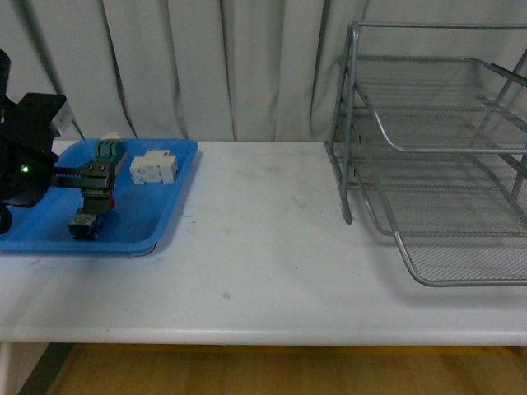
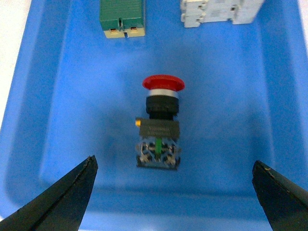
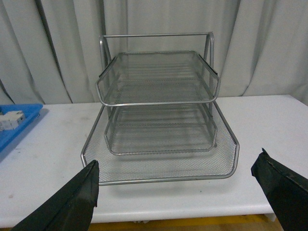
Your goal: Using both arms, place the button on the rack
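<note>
The left gripper [image 2: 174,163] gapes wide and empty over the button [image 2: 161,125], which lies on its side in the blue tray [image 2: 57,96]. Further right, the rack [image 3: 159,96] stands on the table [image 3: 43,159], with the right gripper [image 3: 176,161] facing it, wide open and empty.

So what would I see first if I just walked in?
Probably the button, with its bright red cap, lying in the blue tray on the left of the table. The left tool hangs open over it. Far to the right stands the big silver rack with three mesh tiers.
</note>
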Robot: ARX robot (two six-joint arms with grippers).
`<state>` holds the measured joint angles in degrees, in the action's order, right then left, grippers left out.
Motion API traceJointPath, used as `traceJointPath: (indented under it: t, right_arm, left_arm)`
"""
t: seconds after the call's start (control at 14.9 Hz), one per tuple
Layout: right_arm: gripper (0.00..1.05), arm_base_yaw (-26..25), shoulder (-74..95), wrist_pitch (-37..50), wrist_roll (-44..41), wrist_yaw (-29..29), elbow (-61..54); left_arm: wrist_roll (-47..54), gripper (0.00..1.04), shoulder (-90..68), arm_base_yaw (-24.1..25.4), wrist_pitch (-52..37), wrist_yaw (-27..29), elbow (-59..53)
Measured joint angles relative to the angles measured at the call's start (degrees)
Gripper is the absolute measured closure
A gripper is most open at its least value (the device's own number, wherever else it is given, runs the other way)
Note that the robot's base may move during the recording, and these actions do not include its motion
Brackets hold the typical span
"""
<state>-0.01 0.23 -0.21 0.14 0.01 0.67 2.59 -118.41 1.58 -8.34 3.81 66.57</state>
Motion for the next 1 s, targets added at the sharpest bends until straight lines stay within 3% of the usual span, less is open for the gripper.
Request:
traceJointPath:
  t: [0.27, 0.6, 0.94, 1.0]
  right_arm:
    - [0.06, 0.0, 0.0, 0.0, 0.0, 0.0, 0.0]
    - [0.06, 0.0, 0.0, -0.02, 0.0, 0.0, 0.0]
    - [0.06, 0.0, 0.0, 0.0, 0.0, 0.0, 0.0]
    - [0.06, 0.0, 0.0, -0.02, 0.0, 0.0, 0.0]
  left_arm:
    - [-2.47, 0.07, -13.35, 2.29, 5.99, -1.16, 14.36]
    - [-1.27, 0.11, -19.8, 2.91, 9.64, -4.96, 22.18]
    - [-0.61, 0.64, -19.91, 2.67, 9.29, -5.16, 21.81]
    - [-0.66, 0.68, -18.62, 2.45, 8.31, -5.33, 19.91]
